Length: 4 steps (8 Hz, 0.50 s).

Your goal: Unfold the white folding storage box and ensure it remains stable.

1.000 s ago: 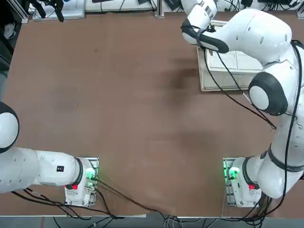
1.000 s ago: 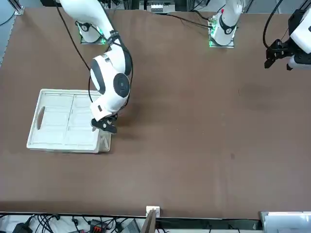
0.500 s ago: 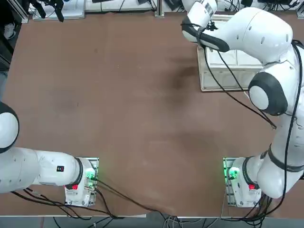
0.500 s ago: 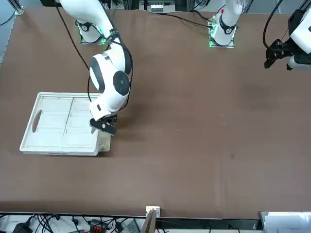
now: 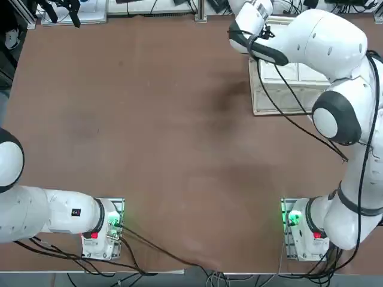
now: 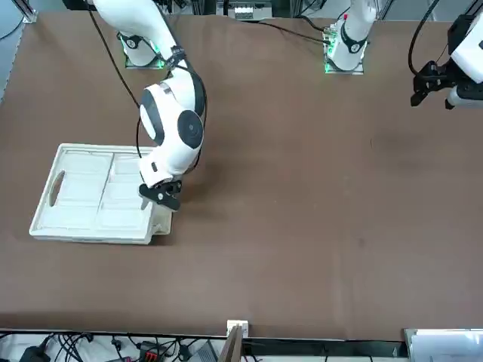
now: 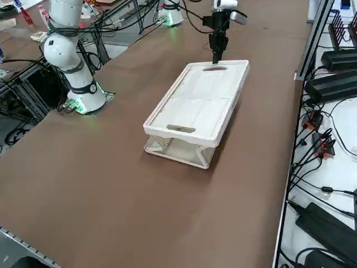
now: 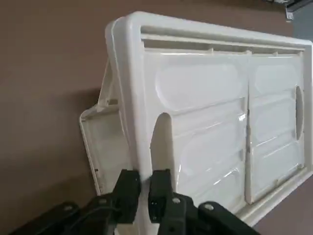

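Box: white folding storage box point(image 7: 199, 106) on the brown table point(image 5: 149, 131), toward the robot's right and far from the bases; partly raised, rim lifted off the base, folded panels still lying flat inside the rim.
Box tilt: end nearest the right side camera raised with wall panel point(image 7: 177, 152) showing beneath the rim; in the front view, rim lifted and skewed over the base point(image 6: 160, 224).
Box details: oval handle cut-outs at both short ends point(image 7: 179, 129); inner panels point(image 8: 210, 127) ribbed, meeting at a middle seam.
Right gripper: right gripper point(image 8: 143, 188) at the short end of the box nearest the table's middle, pointing down; black fingers point(image 8: 128, 187) nearly together, pinched on the thick rim beside the handle notch, one finger outside, one inside.
Right gripper, other views: point(image 6: 161, 194) at the box's end edge; point(image 7: 216, 53) directly over the far handle end.
Right arm: reaching from its base point(image 5: 302, 230) across the box, partly covering it from overhead.
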### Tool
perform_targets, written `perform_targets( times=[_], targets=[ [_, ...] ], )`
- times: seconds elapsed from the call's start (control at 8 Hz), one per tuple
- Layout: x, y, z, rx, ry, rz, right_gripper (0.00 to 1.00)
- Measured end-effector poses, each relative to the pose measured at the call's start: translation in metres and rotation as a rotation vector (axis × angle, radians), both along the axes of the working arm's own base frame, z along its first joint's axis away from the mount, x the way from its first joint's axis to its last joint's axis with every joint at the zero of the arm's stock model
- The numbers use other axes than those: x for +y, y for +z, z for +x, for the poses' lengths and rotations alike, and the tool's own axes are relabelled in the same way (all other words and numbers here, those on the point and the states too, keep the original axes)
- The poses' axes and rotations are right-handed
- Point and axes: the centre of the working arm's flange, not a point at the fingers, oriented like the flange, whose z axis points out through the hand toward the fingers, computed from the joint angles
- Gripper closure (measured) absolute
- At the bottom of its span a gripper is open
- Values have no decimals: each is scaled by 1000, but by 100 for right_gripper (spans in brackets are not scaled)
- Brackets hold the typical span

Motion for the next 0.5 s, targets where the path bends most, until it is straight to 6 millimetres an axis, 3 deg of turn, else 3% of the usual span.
perform_targets(
  times=[0.5],
  targets=[
    [0, 7, 5, -20, 1, -4, 86]
  ],
)
